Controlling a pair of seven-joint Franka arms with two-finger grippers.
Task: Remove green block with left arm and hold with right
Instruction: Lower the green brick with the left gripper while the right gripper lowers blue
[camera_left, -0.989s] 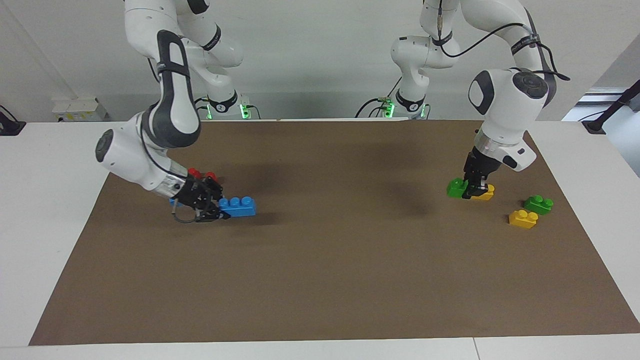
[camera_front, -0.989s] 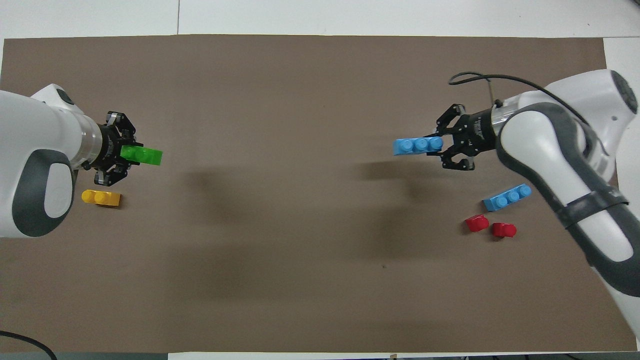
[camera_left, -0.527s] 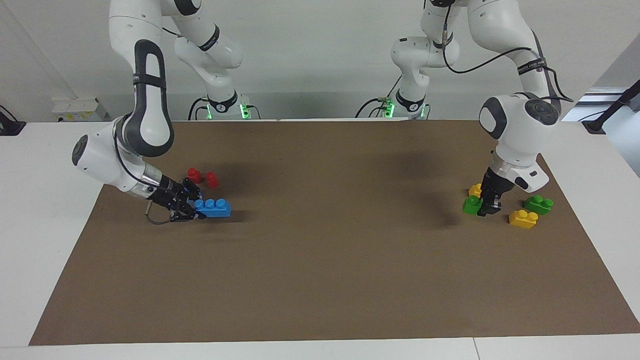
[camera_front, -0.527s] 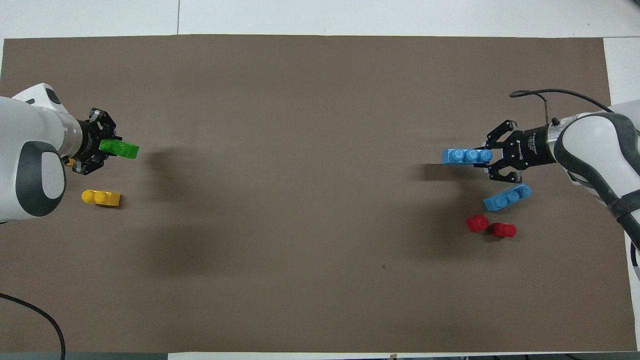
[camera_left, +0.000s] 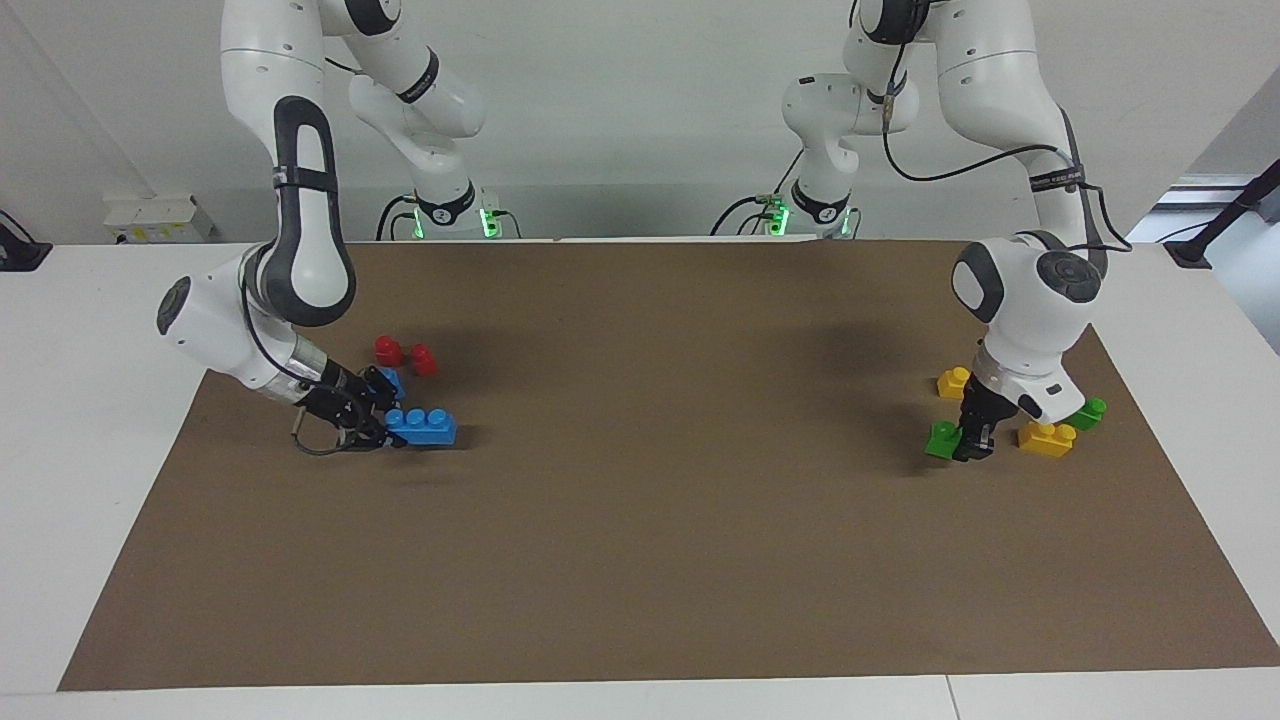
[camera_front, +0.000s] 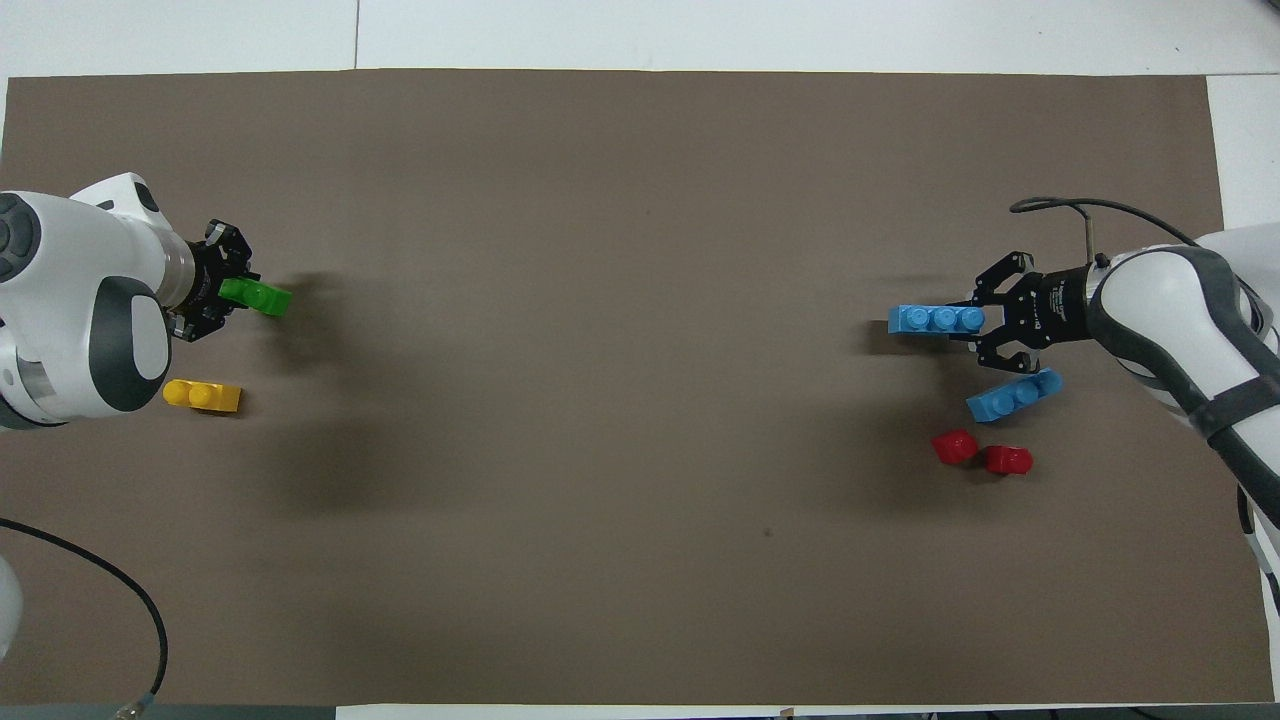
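My left gripper (camera_left: 968, 440) is shut on one end of a green block (camera_left: 943, 440) and holds it low over the mat beside a yellow brick (camera_left: 1045, 440). In the overhead view the left gripper (camera_front: 232, 292) and the green block (camera_front: 256, 296) show near the left arm's end of the mat. A second green block (camera_left: 1091, 410) lies partly hidden by the left wrist. My right gripper (camera_left: 385, 430) is shut on a blue three-stud brick (camera_left: 421, 427), low at the mat; they also show in the overhead view, gripper (camera_front: 985, 322) and brick (camera_front: 937, 319).
Another yellow brick (camera_left: 953, 382) lies nearer to the robots than the held green block. One yellow brick (camera_front: 202, 396) shows from above. A second blue brick (camera_front: 1014, 394) and two red blocks (camera_front: 954, 446) (camera_front: 1008, 460) lie by the right gripper. The brown mat (camera_left: 650, 480) covers the table.
My left gripper has carried the green block down and away from the yellow brick it was beside. My right gripper has carried the blue brick toward the right arm's end and lower.
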